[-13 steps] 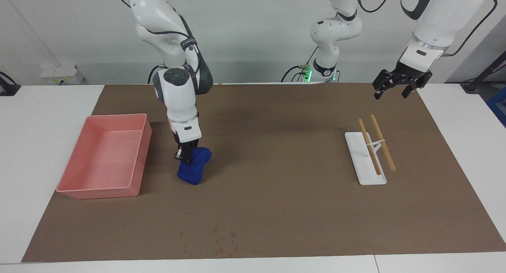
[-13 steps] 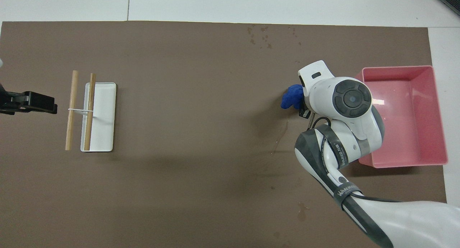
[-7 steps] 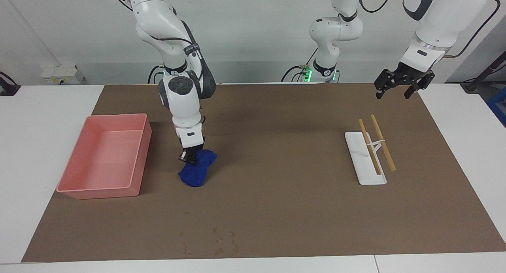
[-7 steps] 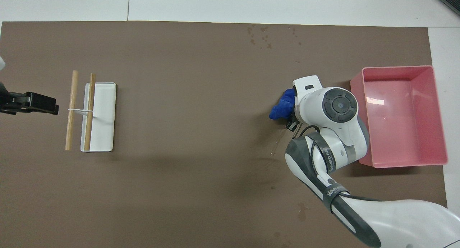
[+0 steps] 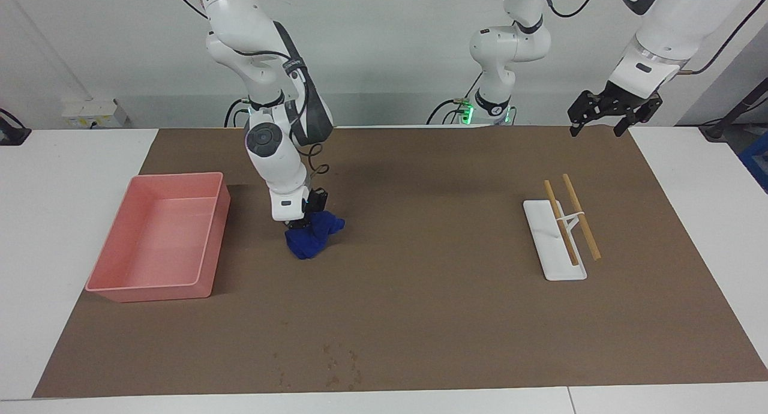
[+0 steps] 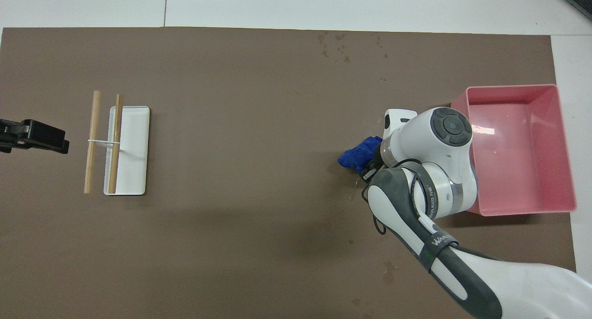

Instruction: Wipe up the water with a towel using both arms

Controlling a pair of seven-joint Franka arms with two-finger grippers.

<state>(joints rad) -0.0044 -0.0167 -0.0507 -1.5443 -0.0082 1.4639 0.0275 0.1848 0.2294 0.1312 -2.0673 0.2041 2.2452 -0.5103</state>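
Towel (image 5: pixel 313 239) clamped in right gripper (image 5: pixel 305 223), bunched on brown mat beside pink tray (image 5: pixel 114 283).

Soft royal-blue cloth found crumpled into a lump, lower end touching matte brown mat (image 5: pixel 420 318) on bench. Glossy rectangular plastic tray noted toward right arm's end. Left gripper (image 5: pixel 607 115), black and skeletal, held aloft with fingers spread, over mat edge near flat white slab (image 5: pixel 549 255) bearing two wooden sticks.

Even bright overhead light, soft shadows on brown mat (image 5: pixel 420 294); glare patch in pink tray (image 6: pixel 550 95); both views sharp.
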